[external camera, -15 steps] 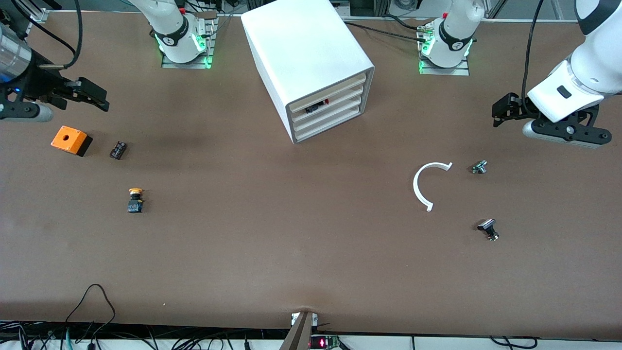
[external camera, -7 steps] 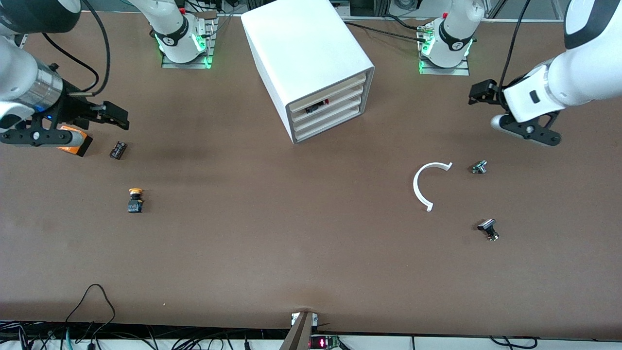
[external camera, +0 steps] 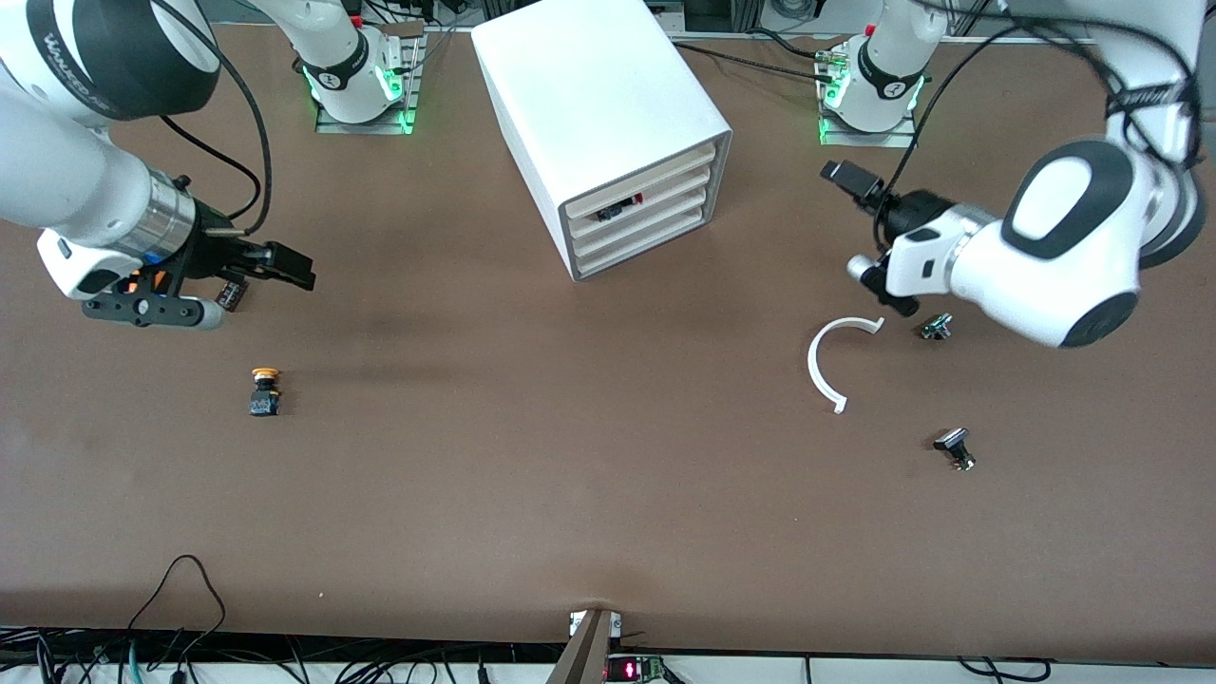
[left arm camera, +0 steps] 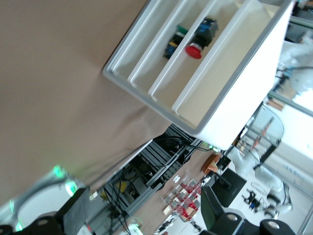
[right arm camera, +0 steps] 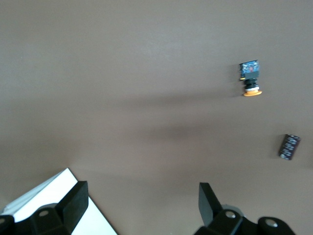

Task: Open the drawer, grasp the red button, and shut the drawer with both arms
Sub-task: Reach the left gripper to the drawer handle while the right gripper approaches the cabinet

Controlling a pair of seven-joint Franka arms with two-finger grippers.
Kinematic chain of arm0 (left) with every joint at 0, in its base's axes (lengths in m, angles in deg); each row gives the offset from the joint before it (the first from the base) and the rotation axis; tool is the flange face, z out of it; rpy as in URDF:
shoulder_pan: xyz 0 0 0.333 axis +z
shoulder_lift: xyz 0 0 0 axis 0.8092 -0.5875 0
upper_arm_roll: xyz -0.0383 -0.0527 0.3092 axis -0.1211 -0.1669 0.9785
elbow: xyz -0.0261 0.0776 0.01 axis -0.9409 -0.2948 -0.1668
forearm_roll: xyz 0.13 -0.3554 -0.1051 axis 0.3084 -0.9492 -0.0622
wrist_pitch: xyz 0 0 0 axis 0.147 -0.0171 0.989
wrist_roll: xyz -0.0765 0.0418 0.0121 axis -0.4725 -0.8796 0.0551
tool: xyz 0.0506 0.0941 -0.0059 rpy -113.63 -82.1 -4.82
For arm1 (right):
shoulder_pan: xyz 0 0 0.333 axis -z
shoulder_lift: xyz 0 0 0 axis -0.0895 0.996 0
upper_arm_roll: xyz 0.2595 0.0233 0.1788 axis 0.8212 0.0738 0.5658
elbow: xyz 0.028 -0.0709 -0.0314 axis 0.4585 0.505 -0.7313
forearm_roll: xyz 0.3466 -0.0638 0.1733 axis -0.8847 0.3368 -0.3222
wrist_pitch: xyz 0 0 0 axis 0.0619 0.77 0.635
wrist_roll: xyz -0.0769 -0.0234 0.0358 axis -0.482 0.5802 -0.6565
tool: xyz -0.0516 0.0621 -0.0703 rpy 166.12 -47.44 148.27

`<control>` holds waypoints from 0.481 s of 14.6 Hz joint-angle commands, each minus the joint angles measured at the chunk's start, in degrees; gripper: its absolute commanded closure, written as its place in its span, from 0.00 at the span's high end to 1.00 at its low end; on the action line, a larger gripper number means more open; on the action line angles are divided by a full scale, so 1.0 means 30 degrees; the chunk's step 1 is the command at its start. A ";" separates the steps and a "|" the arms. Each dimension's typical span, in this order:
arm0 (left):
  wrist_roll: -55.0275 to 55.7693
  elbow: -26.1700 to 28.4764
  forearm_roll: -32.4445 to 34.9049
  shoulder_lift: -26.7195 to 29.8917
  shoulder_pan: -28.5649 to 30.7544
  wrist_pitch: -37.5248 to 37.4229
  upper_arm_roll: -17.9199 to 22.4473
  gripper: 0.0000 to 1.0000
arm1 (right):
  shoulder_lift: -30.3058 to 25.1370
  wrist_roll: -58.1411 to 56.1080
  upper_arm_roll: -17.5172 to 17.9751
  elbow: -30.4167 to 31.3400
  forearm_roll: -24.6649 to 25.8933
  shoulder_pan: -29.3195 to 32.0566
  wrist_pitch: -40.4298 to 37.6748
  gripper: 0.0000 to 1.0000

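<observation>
Button (left arm camera: 194, 49) inside the cabinet (external camera: 608, 123) — well apart from both arms' spread, empty fingers (right arm camera: 209, 200).

yellow-capped button (external camera: 265, 390), white curved strip (external camera: 828, 363), small black block (right arm camera: 289, 147)

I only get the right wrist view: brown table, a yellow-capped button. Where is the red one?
Observer: The red button lies inside the cabinet, in an upper drawer.
Operator: Is the other arm near it?
Observer: The left gripper hangs open over the table, facing the cabinet's front.
Operator: Anything lying near there?
Observer: A white curved strip lies on the table toward the left arm's end.
</observation>
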 commanded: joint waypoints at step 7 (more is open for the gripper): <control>-0.8046 0.7377 -0.6945 0.1020 0.0064 0.9268 -0.1589 0.99 | 0.3287 0.4319 -0.0045 -0.3310 -0.0142 -0.2215 -0.0158 1.00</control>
